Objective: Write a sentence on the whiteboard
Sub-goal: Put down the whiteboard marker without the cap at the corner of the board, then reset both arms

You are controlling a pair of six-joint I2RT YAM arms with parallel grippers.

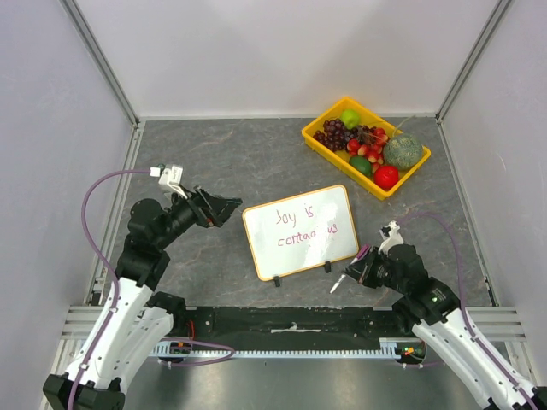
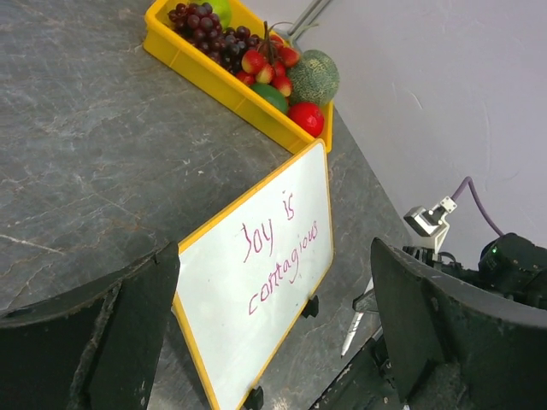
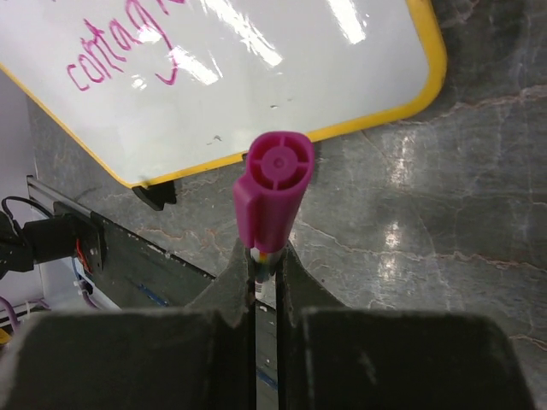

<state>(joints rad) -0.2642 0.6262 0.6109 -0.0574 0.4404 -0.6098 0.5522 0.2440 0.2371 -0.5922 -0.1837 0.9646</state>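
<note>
The whiteboard (image 1: pixel 299 231) sits near the middle of the grey stone-patterned table (image 1: pixel 214 162), turned a little anticlockwise, its two black feet on the near long edge. On it the sentence (image 1: pixel 312 226) runs in thin pinkish-red marker, "Joy is" above "contagious" (in the top view glare washes out a few letters of the second word; the left wrist view reads it whole). The writing fills the upper middle of the board, with white margin on all sides and a wider blank band below. The left gripper (image 1: pixel 229 207) hangs just off the board's left short edge, not touching it, its fingers spread wide with nothing between them. The right gripper (image 1: pixel 363 269) is near the board's near right corner, also apart from it, fingers clamped on a marker (image 3: pixel 273 188) whose magenta cap end faces the wrist camera and whose tip points down toward the table. A yellow fruit tray (image 1: pixel 318 147) stands at the far right, close to the board's far right corner. Bare table lies open to the board's left and beyond its far edge.
</note>
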